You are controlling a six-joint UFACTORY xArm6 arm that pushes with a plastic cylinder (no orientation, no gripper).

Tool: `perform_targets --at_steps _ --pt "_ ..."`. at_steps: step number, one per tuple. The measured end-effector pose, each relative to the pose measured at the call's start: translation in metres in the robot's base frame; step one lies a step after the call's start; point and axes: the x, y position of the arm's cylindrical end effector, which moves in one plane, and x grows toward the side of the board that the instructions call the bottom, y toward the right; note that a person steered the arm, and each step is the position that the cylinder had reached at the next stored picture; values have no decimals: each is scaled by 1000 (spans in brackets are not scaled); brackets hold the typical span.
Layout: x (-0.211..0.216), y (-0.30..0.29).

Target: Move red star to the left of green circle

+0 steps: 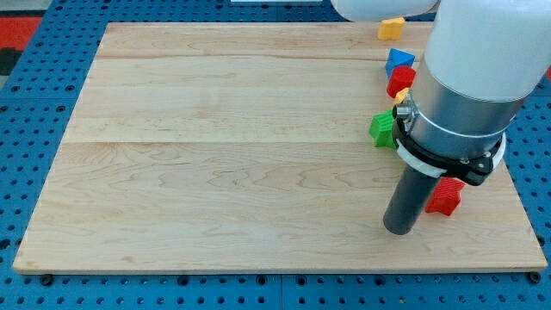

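My tip (400,231) rests on the board near the view's bottom right. A red block (447,197), partly hidden by the rod, lies just to the right of the tip and a little above it; its shape is hard to make out. A green block (380,129) sits higher up, to the left of the arm's body, and I cannot tell its shape. A second red block (400,81) lies above the green one, at the edge of the arm's body.
A blue block (399,59) sits just above the upper red block. A yellow block (391,28) lies at the board's top edge. A sliver of another yellow block (400,96) shows beside the arm. The large arm body (469,77) hides the board's right side.
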Motion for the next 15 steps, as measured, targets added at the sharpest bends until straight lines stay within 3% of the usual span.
perform_targets --at_steps 2,4,5,8,11,15 --pt "0 3" --pt "22 96" --pt "15 112" --pt "-37 23" --pt "-91 -23" --pt "-79 -22"
